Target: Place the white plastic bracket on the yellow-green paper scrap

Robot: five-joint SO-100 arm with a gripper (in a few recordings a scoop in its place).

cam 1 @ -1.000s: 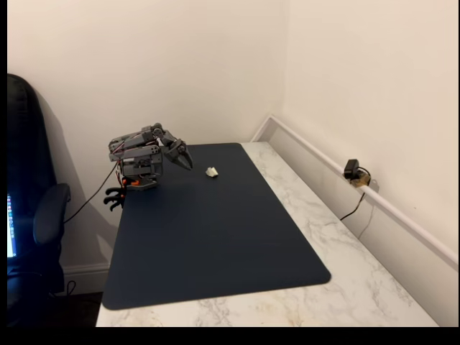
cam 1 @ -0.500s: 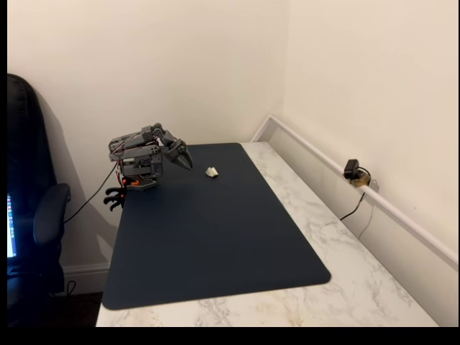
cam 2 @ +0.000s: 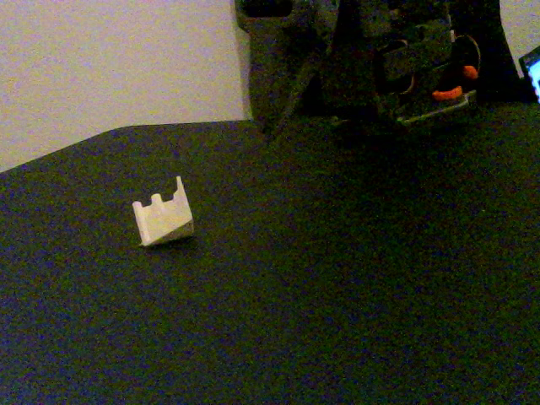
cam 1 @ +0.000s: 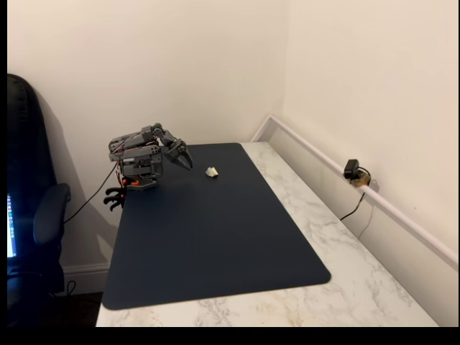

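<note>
White plastic bracket (cam 1: 212,172) (cam 2: 163,221) lies on dark mat (cam 1: 215,230) near its far edge, free of the arm. End effector (cam 1: 185,159) hangs just left of it in a fixed view, not touching; open or clenched: can't tell. Marble worktop (cam 1: 338,266) under mat.

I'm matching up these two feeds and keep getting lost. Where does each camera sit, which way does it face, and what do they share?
A fixed view: high beyond the mat's near end, looking down toward the wall corner; the folded arm with its gripper shows at the far left edge.
Another fixed view: low near the mat surface, facing the arm's base close up.
Shared: the white plastic bracket lying on the dark mat, apart from the gripper.
</note>
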